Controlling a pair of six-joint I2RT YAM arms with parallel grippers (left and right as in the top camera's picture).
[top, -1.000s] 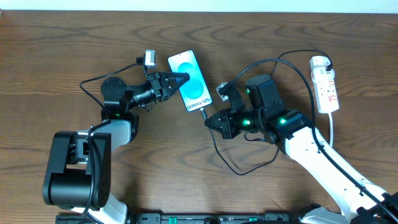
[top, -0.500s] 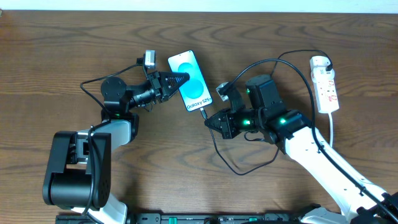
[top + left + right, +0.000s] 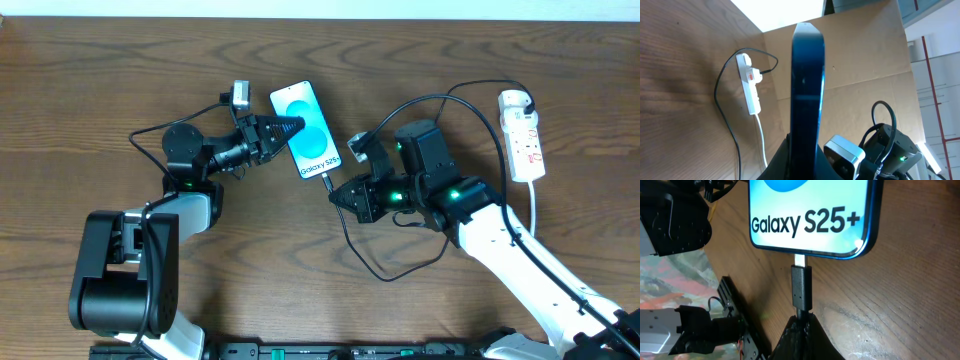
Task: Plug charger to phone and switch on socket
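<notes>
The phone (image 3: pixel 306 130) is held above the table with a cyan screen reading "Galaxy S25+" (image 3: pixel 810 215). My left gripper (image 3: pixel 292 127) is shut on the phone's left long edge; the left wrist view shows the phone (image 3: pixel 807 85) edge-on between its fingers. My right gripper (image 3: pixel 340 192) is shut on the charger cable just behind its small plug (image 3: pixel 801 286). The plug's metal tip (image 3: pixel 800 260) meets the phone's bottom edge. The black cable (image 3: pixel 365 255) loops across the table to the black plug in the socket (image 3: pixel 524 135), a white power strip at the right.
The socket's white cord (image 3: pixel 534 215) runs toward the front beside my right arm. The socket and both cords also show in the left wrist view (image 3: pixel 750 85). A cardboard panel (image 3: pixel 860 55) stands at the table's right side.
</notes>
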